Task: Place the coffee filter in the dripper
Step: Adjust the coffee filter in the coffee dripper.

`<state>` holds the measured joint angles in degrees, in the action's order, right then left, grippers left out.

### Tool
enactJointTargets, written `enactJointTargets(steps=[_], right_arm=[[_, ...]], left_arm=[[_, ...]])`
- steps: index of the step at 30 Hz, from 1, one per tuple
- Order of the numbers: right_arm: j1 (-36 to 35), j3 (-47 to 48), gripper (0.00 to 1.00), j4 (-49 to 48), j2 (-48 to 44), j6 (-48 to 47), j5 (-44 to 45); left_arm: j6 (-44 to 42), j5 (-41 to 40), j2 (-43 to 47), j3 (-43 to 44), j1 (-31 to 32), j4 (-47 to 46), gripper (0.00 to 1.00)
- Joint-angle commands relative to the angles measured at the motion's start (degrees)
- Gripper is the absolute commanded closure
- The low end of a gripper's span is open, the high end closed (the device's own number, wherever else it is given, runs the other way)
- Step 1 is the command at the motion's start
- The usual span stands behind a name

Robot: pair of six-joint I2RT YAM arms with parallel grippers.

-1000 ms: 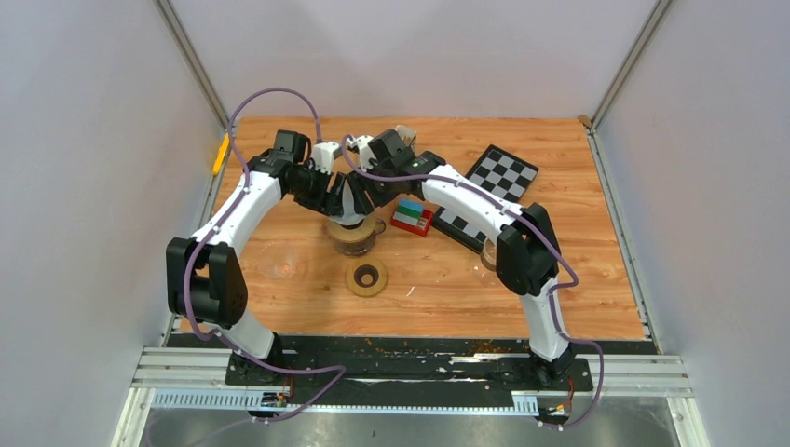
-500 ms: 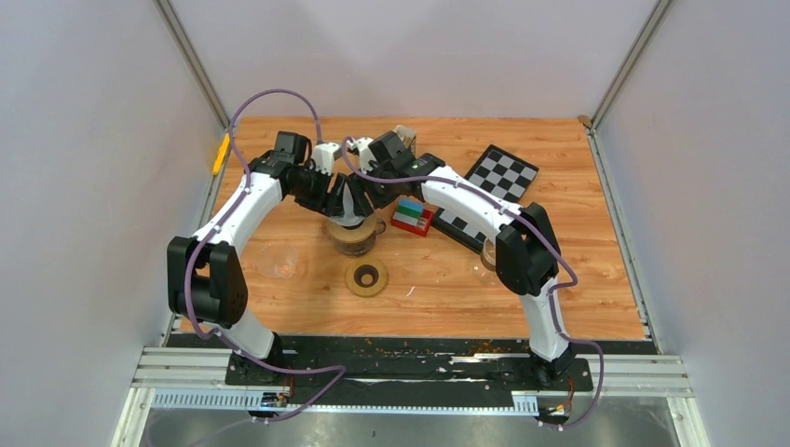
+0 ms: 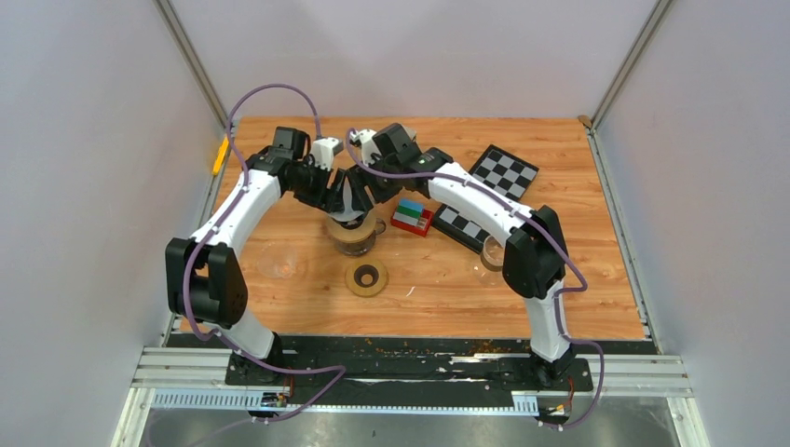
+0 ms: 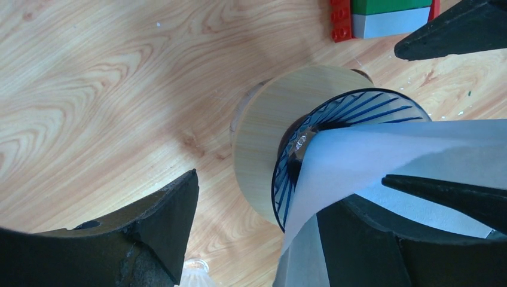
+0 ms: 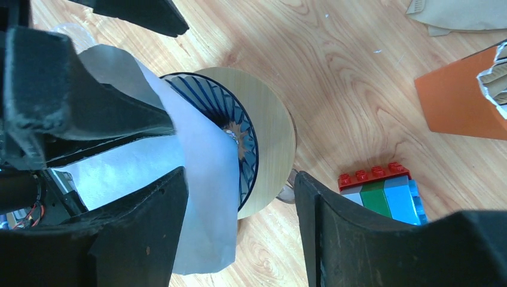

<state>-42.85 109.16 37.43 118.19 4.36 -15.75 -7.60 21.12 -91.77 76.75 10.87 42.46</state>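
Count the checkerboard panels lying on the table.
1. One checkerboard panel lies right of centre on the table, its middle covered by the right arm. More could be hidden under the arms.

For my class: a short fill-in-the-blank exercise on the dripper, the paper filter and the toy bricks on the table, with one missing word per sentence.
1. The dripper has thin ribs coloured ____.
2. The round collar around it is made of ____.
3. The coffee filter at its mouth is ____ in colour.
4. The toy brick stack beside the dripper has a studded plate coloured ____.

Missing words: blue; wood; white; red.
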Motion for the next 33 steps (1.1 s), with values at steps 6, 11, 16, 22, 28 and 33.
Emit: enactJointTargets(steps=[6,11,16,22,28,33], right_arm=[[0.7,2.6,0.34,-0.8,-4.7,1.3,-2.2],[0.9,2.7,0.34,-0.8,-5.0,1.4,-2.6],[1.1,3.1,0.34,-0.7,-5.8,1.4,-2.7],[1.1,2.7,0.34,-0.8,-6.6,1.4,-2.4],[1.2,2.4,0.35,-0.8,-6.5,1.2,-1.9],[1.3,0.4,0.37,-1.6,-6.5,1.1,-1.6]], left_arm=[[0.3,2.1,2.5,4.5,-0.3,2.0,0.21],[-0.1,1.9,3.4,5.0,-0.3,2.8,0.21],[-0.5,1.1,4.3,5.8,-0.3,3.5,0.2],[-0.5,0.5,5.4,5.5,-0.5,3.7,0.2],[-0.5,0.0,6.7,4.4,-1.1,3.5,0.2],[-0.5,-0.5,7.6,3.2,-1.7,3.1,0.2]])
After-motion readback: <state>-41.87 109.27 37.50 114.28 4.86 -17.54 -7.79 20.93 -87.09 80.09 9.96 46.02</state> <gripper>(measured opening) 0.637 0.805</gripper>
